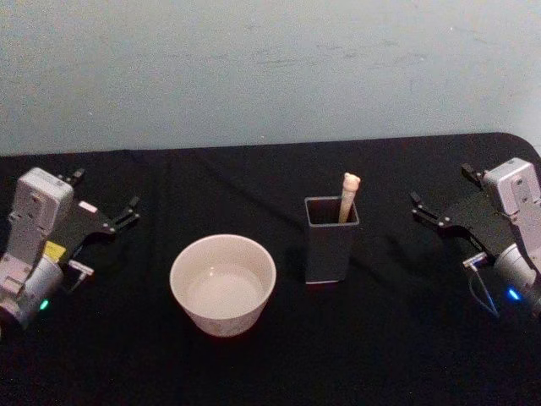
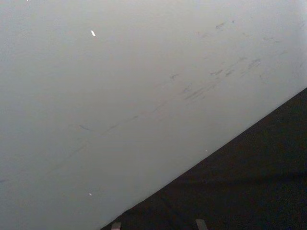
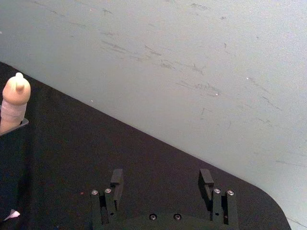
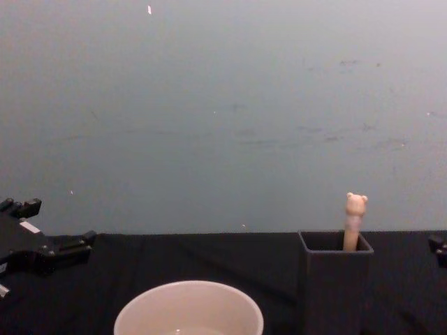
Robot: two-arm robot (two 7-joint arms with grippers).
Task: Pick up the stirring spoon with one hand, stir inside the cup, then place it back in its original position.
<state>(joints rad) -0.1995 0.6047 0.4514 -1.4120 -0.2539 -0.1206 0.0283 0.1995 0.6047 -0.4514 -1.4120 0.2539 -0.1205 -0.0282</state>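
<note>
Black cloth covers the table [image 1: 270, 372] in front of me, and a pale, scuffed wall [image 1: 270, 68] rises behind it. My left gripper [image 1: 106, 193] hangs over the left end of the table, well apart from everything else, with its two flat fingers spread and nothing between them. My right gripper [image 1: 441, 186] hangs over the right end in much the same way. In the right wrist view its fingers [image 3: 116, 179] stand wide apart above bare cloth, holding nothing.

Between my two arms sits the cup [image 1: 223, 285], wide, round and cream-white, standing upright a little left of the middle. To its right, near but not touching, and slightly farther from me, stands the dark grey square holder [image 1: 330, 241], taller and narrower than the cup.

The spoon [image 1: 347, 196] is inside that holder. Its beige handle leans against the far right corner, and the little bear head pokes up above the rim. In the chest view the bear's ears show clearly against the wall. The spoon's neck and bowl are hidden down inside the holder. My right gripper is the closer one to the spoon, yet well clear of it.
</note>
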